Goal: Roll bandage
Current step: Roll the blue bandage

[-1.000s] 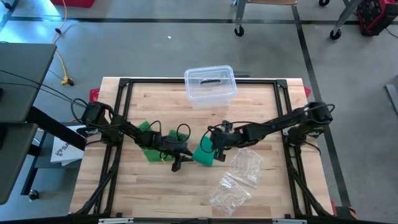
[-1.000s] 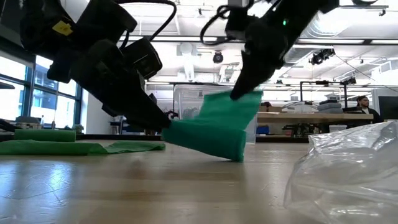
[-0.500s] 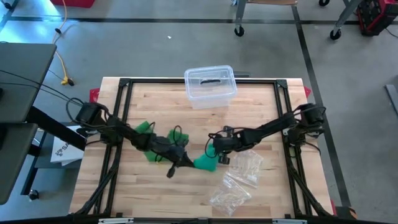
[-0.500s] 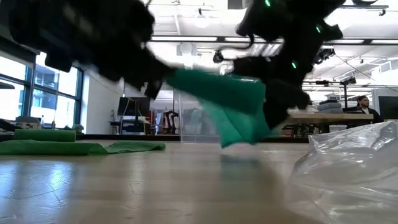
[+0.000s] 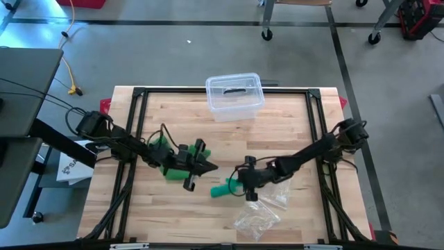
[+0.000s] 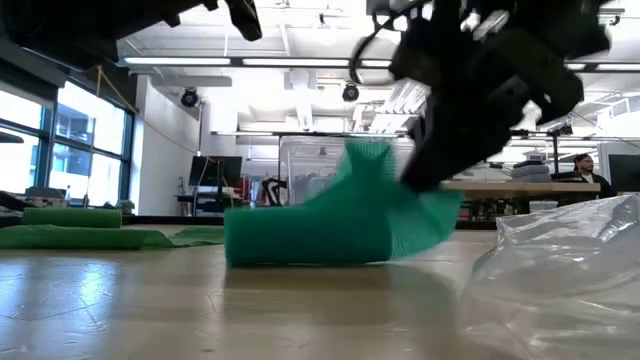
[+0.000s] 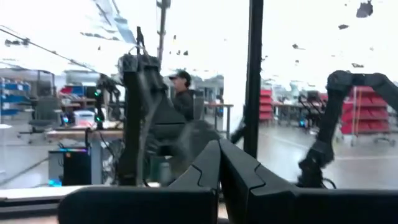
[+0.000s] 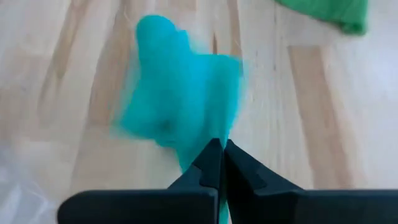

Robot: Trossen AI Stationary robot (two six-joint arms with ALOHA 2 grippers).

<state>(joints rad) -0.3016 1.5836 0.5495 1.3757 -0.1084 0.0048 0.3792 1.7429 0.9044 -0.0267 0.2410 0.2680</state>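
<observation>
**Right gripper pinching the teal bandage, left gripper shut and empty**

My right gripper (image 5: 239,186) sits low over the front middle of the wooden table (image 5: 291,118), its fingers (image 8: 239,177) pressed together on one edge of the teal bandage (image 5: 223,188). From my right wrist camera the cloth fans out from the fingertips in a loose, crumpled sheet on the boards. In the low view the bandage (image 6: 330,225) rests on the tabletop along its underside, with the pinched end lifted toward my gripper.

My left gripper (image 5: 208,167) is raised off the table, just beside and to the left of the bandage but apart from it. Its fingers (image 7: 239,177) are closed against each other with nothing between them, and that wrist camera looks level out into the room, where a person in a cap stands far off.

Behind my left arm lies a heap of darker green bandage (image 5: 164,157), spread flat on the wood. A crinkled clear plastic bag (image 5: 263,205) lies next to my right gripper, toward the front right. A clear lidded plastic container (image 5: 234,96) stands at the table's far edge, well apart from both arms.
</observation>
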